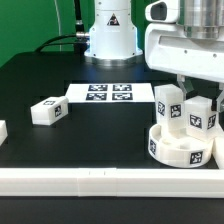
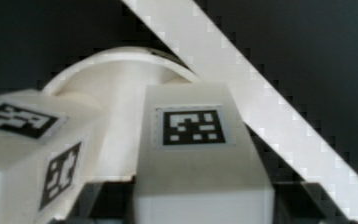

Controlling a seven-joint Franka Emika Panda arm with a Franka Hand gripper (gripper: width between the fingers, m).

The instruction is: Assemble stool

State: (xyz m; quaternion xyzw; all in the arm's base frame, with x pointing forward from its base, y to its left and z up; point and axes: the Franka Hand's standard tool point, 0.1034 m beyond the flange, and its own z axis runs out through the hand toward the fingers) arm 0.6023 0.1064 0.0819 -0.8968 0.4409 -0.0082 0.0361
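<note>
While one leg (image 1: 167, 106) stands on the seat (image 1: 180, 152), the claw (image 1: 200, 98) grips a second leg (image 1: 201, 118) beside it.

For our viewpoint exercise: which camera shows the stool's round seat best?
The exterior view: the seat shows nearly whole, with one leg standing on it. The wrist view shows only a curved part of it behind two legs.

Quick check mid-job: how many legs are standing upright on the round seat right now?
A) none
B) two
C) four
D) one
D: one stands on the seat, the left leg as the exterior view shows it, and the claw grips the right leg, while a loose leg lies apart on the table.
</note>
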